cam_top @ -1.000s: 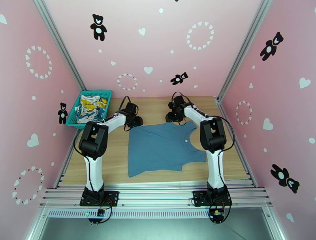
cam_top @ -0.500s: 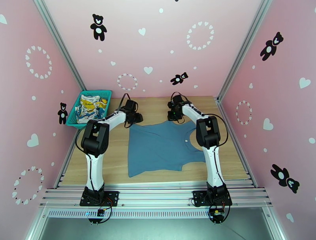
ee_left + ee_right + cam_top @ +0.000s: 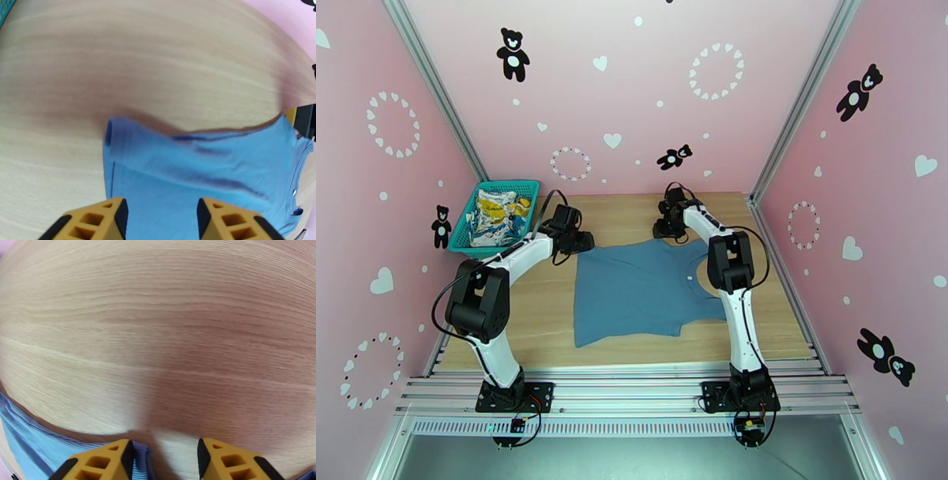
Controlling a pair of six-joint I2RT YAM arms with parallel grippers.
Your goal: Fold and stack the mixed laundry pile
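Note:
The dusty-blue tank top (image 3: 640,288) lies spread flat on the wooden table (image 3: 545,316), neck hole toward the right. My left gripper (image 3: 575,239) hovers at its far left corner. In the left wrist view the left gripper (image 3: 162,221) is open over the tank top (image 3: 197,173), whose corner curls up off the table. My right gripper (image 3: 671,229) is at the far edge near the strap. It too stands open (image 3: 166,459), its yellow fingertips (image 3: 114,459) beside the blue hem (image 3: 23,429). The white cloth with yellow-and-blue print (image 3: 496,211) sits crumpled in the basket.
The teal mesh basket (image 3: 523,187) stands at the table's far left corner, close to my left arm. Pink walls and aluminium posts enclose the table. Bare wood lies left of the tank top and along the far edge (image 3: 158,319).
My left arm's elbow swung out to the left and its gripper shifted slightly left. The right gripper edged farther back. The tank top's far edge sits a little farther back.

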